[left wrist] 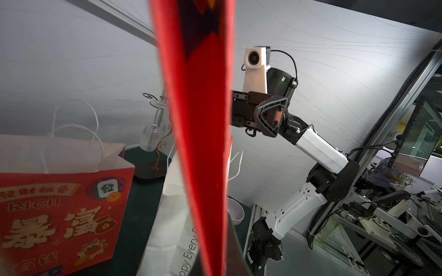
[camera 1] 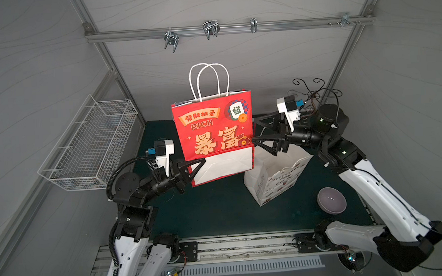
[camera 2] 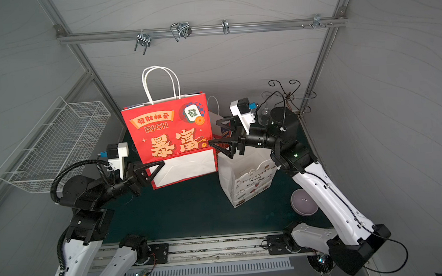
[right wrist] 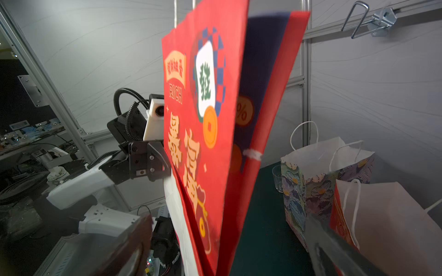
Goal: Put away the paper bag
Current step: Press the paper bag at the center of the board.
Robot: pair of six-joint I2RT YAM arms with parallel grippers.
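In a top view, left gripper (camera 1: pixel 200 163) pinches red paper bag (camera 1: pixel 214 128).

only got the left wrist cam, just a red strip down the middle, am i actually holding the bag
observer: Yes. The left gripper is shut on the lower left edge of the red bag, which stands upright, folded flat.
operator: right arm on it too
observer: No. The right gripper has its jaws open, tips at the bag's right edge.
operator: anything to hang it on
observer: Metal hooks sit on the back rail, above the bag.
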